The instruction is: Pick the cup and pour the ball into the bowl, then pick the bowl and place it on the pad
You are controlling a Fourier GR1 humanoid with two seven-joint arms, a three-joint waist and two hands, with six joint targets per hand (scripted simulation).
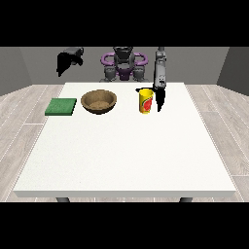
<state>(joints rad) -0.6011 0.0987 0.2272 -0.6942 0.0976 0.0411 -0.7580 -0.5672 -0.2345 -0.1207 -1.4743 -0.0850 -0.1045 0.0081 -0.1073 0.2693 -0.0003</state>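
The tall yellow cup (146, 101) stands upright on the big white table (126, 155). Just beside the cup hangs the hand at the view's right (159, 97), fingers spread wide. Left of the cup sits the round brown wooden bowl (98, 101), then the flat green square pad (61, 106). The hand at the view's left (65, 61) is up high, far from the cup; I cannot tell how its fingers lie.

bare room, white table (121, 155), wood-plank floor (19, 112), grey walls (29, 63)
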